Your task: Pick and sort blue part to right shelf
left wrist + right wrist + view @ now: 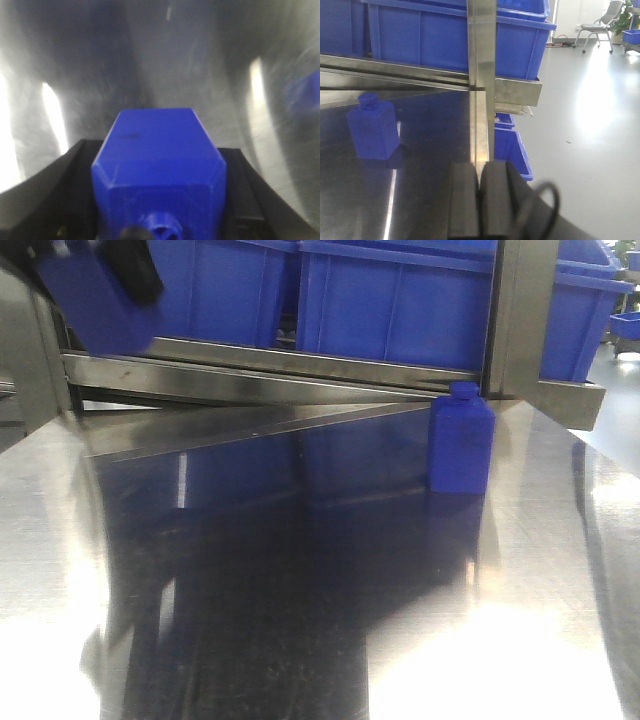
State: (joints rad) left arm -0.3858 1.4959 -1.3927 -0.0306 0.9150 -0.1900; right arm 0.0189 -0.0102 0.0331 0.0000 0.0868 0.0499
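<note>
Left tool (pixel 160 205) clamped on blue part (pixel 159 150), held above the surface (pixel 300 620). Right tool (pixel 480 200) closed, pads touching. Second blue part (pixel 461 445) stands upright beside shelf post (pixel 520 310).

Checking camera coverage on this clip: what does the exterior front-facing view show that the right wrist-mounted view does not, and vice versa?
Only the front view: the left gripper at top left, shut on the raised blue part. Only the right wrist view: the right gripper with its jaws shut and empty, the floor, a chair and a lower blue bin beneath the shelf. Both: the standing blue part upright on the steel table, the shelf post beside it, and the blue bins on the shelf.
</note>
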